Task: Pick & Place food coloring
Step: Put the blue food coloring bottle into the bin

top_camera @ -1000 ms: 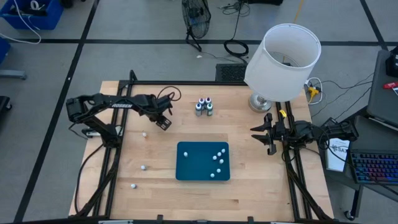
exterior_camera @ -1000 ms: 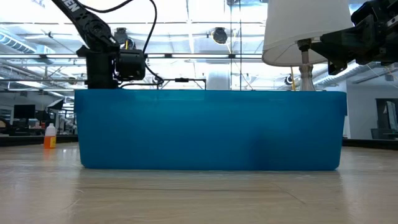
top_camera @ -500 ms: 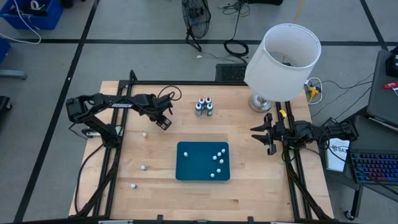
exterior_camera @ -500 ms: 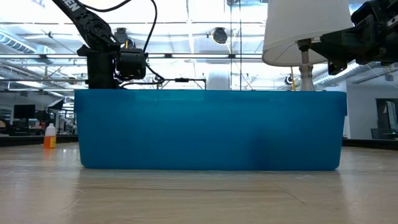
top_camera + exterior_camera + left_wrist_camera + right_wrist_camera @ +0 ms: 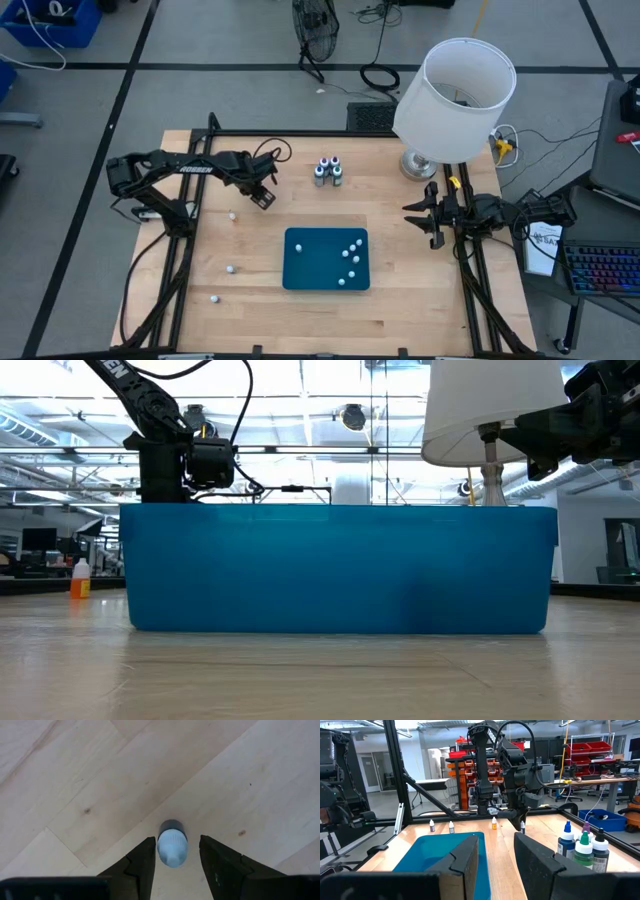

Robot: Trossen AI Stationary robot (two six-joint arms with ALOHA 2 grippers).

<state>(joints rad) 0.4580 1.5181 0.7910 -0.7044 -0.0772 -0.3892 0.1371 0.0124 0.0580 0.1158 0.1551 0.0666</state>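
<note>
Hanging over the pale wooden surface (image 5: 400, 300), the left tool (image 5: 175, 851) has its dark fingers either side of one tiny white-capped food coloring bottle (image 5: 172, 845), small gaps showing, while the right tool (image 5: 418, 217) waits partly open beside the teal tray (image 5: 305, 270).

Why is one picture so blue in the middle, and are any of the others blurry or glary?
Low view: the tray sits right at the lens, so its wall fills the middle of the frame; ceiling lights behind glare bright. Left wrist view: the bottle between the fingers looks soft. Right wrist view: near fingers blur, room sharp. High view: even light.
</note>
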